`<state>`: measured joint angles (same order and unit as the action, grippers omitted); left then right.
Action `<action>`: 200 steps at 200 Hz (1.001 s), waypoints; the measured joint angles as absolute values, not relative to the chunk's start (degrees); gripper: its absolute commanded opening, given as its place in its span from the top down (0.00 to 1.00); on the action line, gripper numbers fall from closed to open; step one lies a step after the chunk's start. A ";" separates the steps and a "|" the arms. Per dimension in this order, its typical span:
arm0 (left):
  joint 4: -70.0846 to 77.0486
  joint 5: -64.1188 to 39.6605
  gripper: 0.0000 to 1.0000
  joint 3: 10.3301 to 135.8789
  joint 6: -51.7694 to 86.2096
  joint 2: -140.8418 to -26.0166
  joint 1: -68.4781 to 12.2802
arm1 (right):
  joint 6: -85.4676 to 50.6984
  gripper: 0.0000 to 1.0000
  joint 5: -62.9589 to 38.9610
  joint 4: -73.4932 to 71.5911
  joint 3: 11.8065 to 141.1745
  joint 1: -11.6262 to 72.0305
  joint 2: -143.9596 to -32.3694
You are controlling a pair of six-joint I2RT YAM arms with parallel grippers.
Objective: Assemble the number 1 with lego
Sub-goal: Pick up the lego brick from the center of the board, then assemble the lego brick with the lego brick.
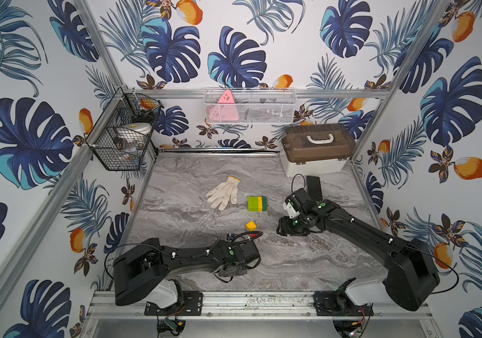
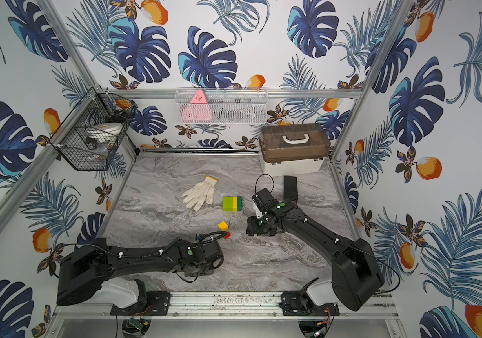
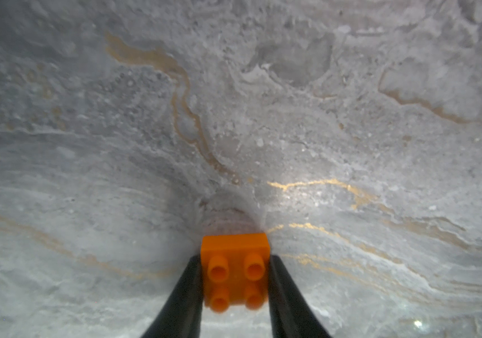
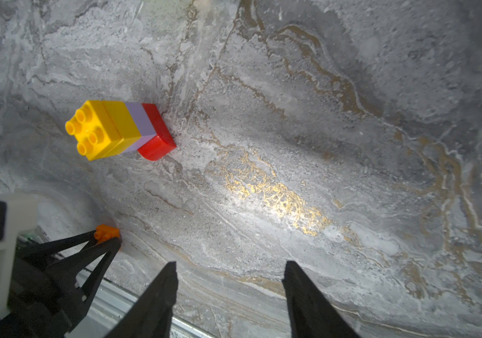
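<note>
Top views both show the green-and-yellow block at frame centre, the yellow-topped column just below it, between the left arm and right arm so either can reach; left wrist view: the left gripper pinches the orange brick by its sides, studs clear, likely to cap that column; right wrist view: the right gripper stands wide and empty near the column, probably to steady it.

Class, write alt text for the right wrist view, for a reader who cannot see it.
A yellow, lilac and red lego stack sits on a grey marbled table. At the lower left, the left claw grips a small orange brick, while the right claw is open and empty.
</note>
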<state>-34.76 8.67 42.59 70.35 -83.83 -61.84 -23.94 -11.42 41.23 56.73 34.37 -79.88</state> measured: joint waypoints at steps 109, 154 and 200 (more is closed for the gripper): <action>-46.57 7.44 0.68 69.12 58.30 -88.31 -47.62 | -24.88 0.43 -25.39 25.58 47.70 34.37 -69.69; -48.34 5.50 0.69 73.63 54.02 -92.40 -42.74 | -24.43 0.70 -23.94 25.45 52.88 34.06 -82.28; -48.51 3.64 0.69 76.09 52.51 -95.42 -41.60 | -26.55 0.81 -24.84 22.35 54.15 34.00 -91.50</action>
<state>-48.51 3.64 76.09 52.51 -95.42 -41.60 -26.55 -24.84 22.35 54.15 34.00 -91.50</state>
